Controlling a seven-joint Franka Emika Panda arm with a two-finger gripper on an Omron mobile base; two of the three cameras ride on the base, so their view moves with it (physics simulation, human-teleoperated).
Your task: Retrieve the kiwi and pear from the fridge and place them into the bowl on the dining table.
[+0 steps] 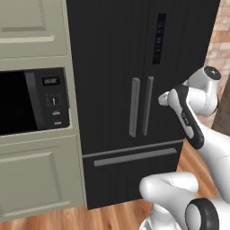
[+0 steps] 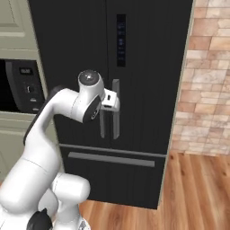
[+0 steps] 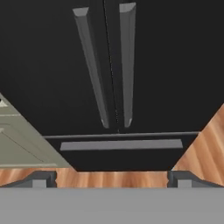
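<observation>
While both doors sit flush, contents stay hidden:
Fridge (image 1: 112, 67): black, both upper doors and the lower drawer (image 3: 120, 145) closed.
Handles (image 3: 109, 61): two grey vertical bars, side by side at the door seam.
Gripper (image 3: 111, 178): jaws wide apart, empty, facing the handles without touching.
Microwave (image 1: 31, 101): built into pale cabinets (image 1: 40, 179) left of the fridge, door closed.

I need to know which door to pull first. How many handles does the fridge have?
3: two long vertical handles side by side at the middle seam, the left door handle and the right door handle, and one horizontal drawer handle below them.
</observation>
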